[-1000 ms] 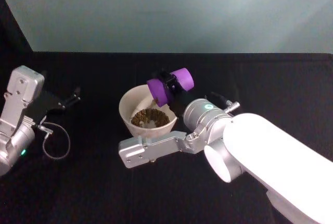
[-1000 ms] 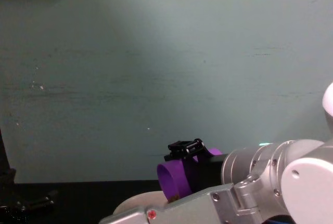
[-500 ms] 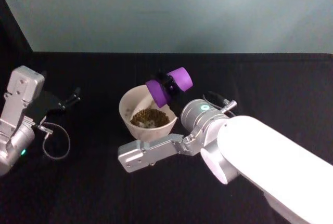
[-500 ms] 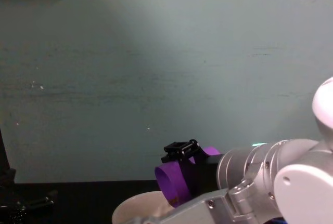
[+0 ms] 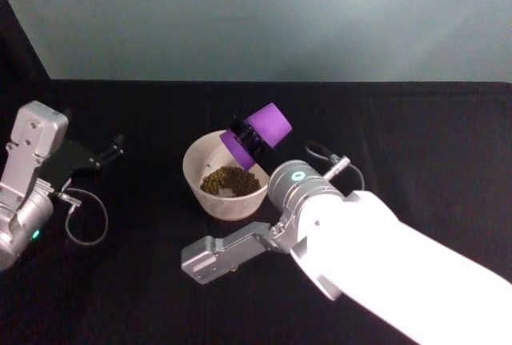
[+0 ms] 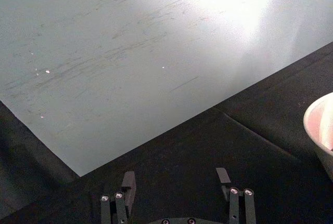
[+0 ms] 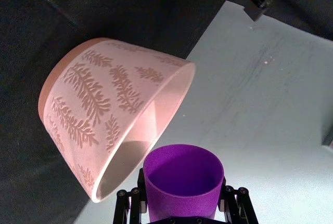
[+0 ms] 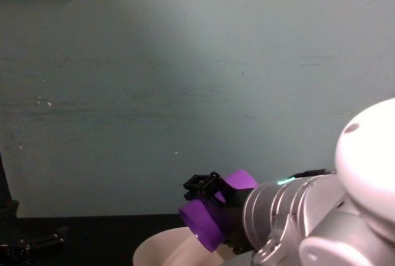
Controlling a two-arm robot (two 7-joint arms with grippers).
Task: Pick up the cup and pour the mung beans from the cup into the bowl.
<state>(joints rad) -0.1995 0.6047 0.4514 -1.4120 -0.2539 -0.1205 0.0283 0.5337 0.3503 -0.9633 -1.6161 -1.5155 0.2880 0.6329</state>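
The purple cup (image 5: 258, 130) hangs tipped over the right rim of the white bowl (image 5: 192, 170), its mouth pointing down into it. My right gripper (image 5: 245, 134) is shut on the cup. Mung beans (image 5: 227, 179) lie heaped in the bowl. In the right wrist view the cup (image 7: 183, 178) shows a bare purple inside between the right gripper (image 7: 182, 197) fingers, with the leaf-patterned bowl wall (image 7: 99, 104) beside it. The chest view shows the cup (image 8: 210, 220) above the bowl rim (image 8: 162, 246). My left gripper (image 5: 108, 154) rests open at the far left, also seen as the left gripper (image 6: 175, 179).
A black cloth covers the table, and a teal wall stands behind it. A loop of cable (image 5: 85, 225) lies by the left arm. The right arm's silver link (image 5: 228, 250) stretches across the table in front of the bowl.
The right wrist has turned further, tipping the cup's mouth steeper down into the bowl. The falling stream of beans is gone. The left arm has not moved.
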